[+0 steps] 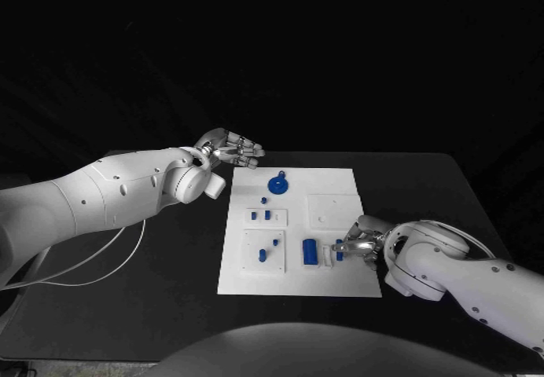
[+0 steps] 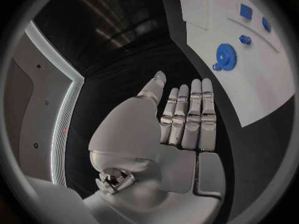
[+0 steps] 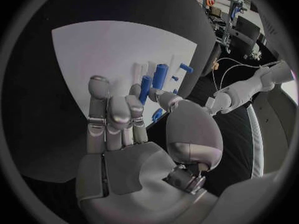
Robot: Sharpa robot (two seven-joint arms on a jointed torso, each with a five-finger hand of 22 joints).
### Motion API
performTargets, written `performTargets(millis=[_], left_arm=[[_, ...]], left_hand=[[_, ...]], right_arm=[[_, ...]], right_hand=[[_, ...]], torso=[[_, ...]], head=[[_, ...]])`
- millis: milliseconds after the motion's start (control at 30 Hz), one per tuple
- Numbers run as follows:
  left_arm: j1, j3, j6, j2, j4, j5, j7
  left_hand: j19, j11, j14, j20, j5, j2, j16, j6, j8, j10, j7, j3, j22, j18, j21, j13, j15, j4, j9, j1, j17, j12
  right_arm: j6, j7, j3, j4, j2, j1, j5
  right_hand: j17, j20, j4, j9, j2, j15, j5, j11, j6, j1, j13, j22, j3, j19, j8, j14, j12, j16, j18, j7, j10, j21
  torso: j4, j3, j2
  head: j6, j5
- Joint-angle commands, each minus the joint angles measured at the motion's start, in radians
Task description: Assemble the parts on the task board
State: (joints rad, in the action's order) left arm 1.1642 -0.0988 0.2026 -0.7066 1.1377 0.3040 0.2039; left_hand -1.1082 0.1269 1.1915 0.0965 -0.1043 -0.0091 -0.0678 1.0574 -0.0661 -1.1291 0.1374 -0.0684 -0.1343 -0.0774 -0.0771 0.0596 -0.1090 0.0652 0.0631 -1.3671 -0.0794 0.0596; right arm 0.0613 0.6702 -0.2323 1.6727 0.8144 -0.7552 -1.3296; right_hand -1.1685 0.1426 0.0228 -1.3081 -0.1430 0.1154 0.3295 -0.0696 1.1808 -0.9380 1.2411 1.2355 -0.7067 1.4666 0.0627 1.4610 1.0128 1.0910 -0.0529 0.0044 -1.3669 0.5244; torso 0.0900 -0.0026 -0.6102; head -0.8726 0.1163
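White task board (image 1: 328,284) lies in the middle of the black worktop (image 1: 170,275), with several small blue parts on it. Near the far edge of the board lies a blue gear (image 1: 277,185), flat on the plate. Below it, on the left half of the board, a few tiny blue pieces (image 1: 264,214) sit in a raised white block, and closer to the robot another small blue piece (image 1: 264,254) rests in a second white block. Beside that one a blue cylinder (image 1: 310,250) lies on its side on the board, near the front edge.

The left hand (image 1: 230,148) is held above the worktop just beyond the far left corner of the board, not touching anything. In the left wrist view its fingers (image 2: 190,117) are straight and pressed side by side, the palm is flat and nothing is in it; the gear (image 2: 225,56) shows further away on the board.

The right hand (image 1: 361,242) is low over the front right part of the board, just beside the cylinder. In the right wrist view its fingers (image 3: 118,115) are curled, with the thumb near them, close to a blue part (image 3: 145,87). I cannot tell whether they really pinch this part or only touch it.
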Motion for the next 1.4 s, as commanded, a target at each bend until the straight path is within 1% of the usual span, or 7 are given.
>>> performTargets(millis=[33,233,333,700,833,1000,1400], left_arm=[[0.0,0.001,-0.011,0.0,0.003,0.002,0.003],[0.0,0.001,-0.013,0.001,0.004,0.002,0.002],[0.0,0.001,-0.013,0.002,0.004,0.002,0.002],[0.0,0.001,-0.015,0.0,0.007,0.003,0.001],[0.0,0.001,-0.016,-0.001,0.008,0.003,0.001],[0.0,0.001,-0.017,-0.001,0.008,0.003,0.001],[0.0,0.001,-0.017,-0.002,0.008,0.003,0.001]], left_hand=[[-0.006,0.0,-0.006,-0.003,0.002,0.006,0.005,-0.009,0.003,0.008,0.0,-0.002,0.001,0.002,-0.004,-0.001,-0.001,-0.003,0.001,0.0,-0.002,0.001],[-0.006,0.001,-0.006,-0.002,0.002,0.006,0.005,-0.009,0.003,0.009,0.0,-0.002,0.003,0.002,-0.005,-0.001,-0.002,-0.005,0.001,0.001,-0.002,0.001],[-0.006,0.001,-0.006,-0.002,0.002,0.006,0.005,-0.009,0.003,0.009,0.0,-0.002,0.003,0.002,-0.005,-0.001,-0.002,-0.005,0.001,0.001,-0.002,0.001],[-0.006,0.001,-0.006,-0.002,0.002,0.006,0.005,-0.009,0.003,0.009,0.0,-0.002,0.003,0.002,-0.005,-0.001,-0.002,-0.005,0.001,0.001,-0.002,0.001],[-0.006,0.001,-0.006,-0.002,0.002,0.006,0.005,-0.009,0.003,0.009,0.0,-0.002,0.003,0.002,-0.005,-0.001,-0.002,-0.005,0.001,0.001,-0.002,0.001],[-0.006,0.001,-0.006,-0.002,0.002,0.006,0.005,-0.009,0.003,0.009,0.0,-0.002,0.003,0.002,-0.005,-0.001,-0.002,-0.005,0.001,0.001,-0.002,0.001],[-0.006,0.0,-0.007,-0.002,0.003,0.007,0.005,-0.01,0.003,0.008,0.0,-0.002,0.006,0.002,-0.005,-0.001,-0.002,-0.008,0.001,0.0,-0.002,0.002]], right_arm=[[0.005,-0.012,-0.003,0.008,-0.008,0.0,0.018],[-0.003,-0.012,-0.004,0.004,-0.028,0.0,0.0],[-0.007,-0.011,-0.002,-0.004,-0.038,0.0,-0.013],[-0.018,-0.008,0.025,-0.042,-0.07,0.0,-0.089],[-0.023,-0.006,0.033,-0.052,-0.075,0.0,-0.115],[-0.03,-0.004,0.041,-0.061,-0.079,0.001,-0.137],[-0.034,-0.008,0.051,-0.076,-0.09,0.001,-0.151]], right_hand=[[0.003,0.001,-0.165,-0.008,0.004,0.006,0.006,-0.006,-0.002,-0.008,-0.001,0.001,-0.171,0.043,0.003,0.002,-0.004,-0.005,0.0,-0.008,-0.004,0.0],[0.003,0.0,-0.164,-0.007,0.003,0.006,0.008,-0.005,-0.002,-0.011,-0.002,0.002,-0.169,0.043,0.003,0.002,-0.004,-0.004,0.001,-0.008,-0.004,0.0],[0.003,0.0,-0.164,-0.007,0.003,0.006,0.008,-0.005,-0.002,-0.013,-0.002,0.001,-0.166,0.043,0.003,0.002,-0.005,-0.005,0.001,-0.008,-0.003,-0.002],[0.004,-0.001,-0.162,-0.005,0.003,0.005,0.004,-0.005,-0.002,-0.016,-0.004,0.002,-0.165,0.043,0.003,0.002,-0.006,-0.006,0.001,-0.008,-0.003,-0.002],[0.004,-0.001,-0.162,-0.004,0.002,0.004,0.001,-0.005,-0.001,-0.019,-0.004,0.002,-0.163,0.043,0.003,0.002,-0.006,-0.005,0.002,-0.008,-0.003,-0.001],[0.005,-0.002,-0.162,-0.002,0.001,0.004,0.0,-0.005,-0.001,-0.02,-0.006,0.003,-0.162,0.043,0.002,0.002,-0.008,-0.006,0.002,-0.007,-0.003,-0.001],[0.007,-0.003,-0.159,0.002,0.0,0.003,-0.012,-0.004,-0.001,-0.022,-0.008,0.002,-0.157,0.043,0.002,0.002,-0.009,-0.007,0.002,-0.008,-0.003,-0.005]], torso=[[0.0001,0.0,-0.001],[-0.0001,-0.0002,0.0],[-0.0007,-0.0003,0.0],[0.0003,-0.0001,0.0],[0.0009,0.0003,0.0],[0.0006,0.0004,0.0],[0.0006,0.0003,0.0]], head=[[0.0,0.0],[0.0,0.0],[0.0,0.0],[0.0,0.005],[0.0,0.005],[0.0,0.006],[0.0,0.008]])
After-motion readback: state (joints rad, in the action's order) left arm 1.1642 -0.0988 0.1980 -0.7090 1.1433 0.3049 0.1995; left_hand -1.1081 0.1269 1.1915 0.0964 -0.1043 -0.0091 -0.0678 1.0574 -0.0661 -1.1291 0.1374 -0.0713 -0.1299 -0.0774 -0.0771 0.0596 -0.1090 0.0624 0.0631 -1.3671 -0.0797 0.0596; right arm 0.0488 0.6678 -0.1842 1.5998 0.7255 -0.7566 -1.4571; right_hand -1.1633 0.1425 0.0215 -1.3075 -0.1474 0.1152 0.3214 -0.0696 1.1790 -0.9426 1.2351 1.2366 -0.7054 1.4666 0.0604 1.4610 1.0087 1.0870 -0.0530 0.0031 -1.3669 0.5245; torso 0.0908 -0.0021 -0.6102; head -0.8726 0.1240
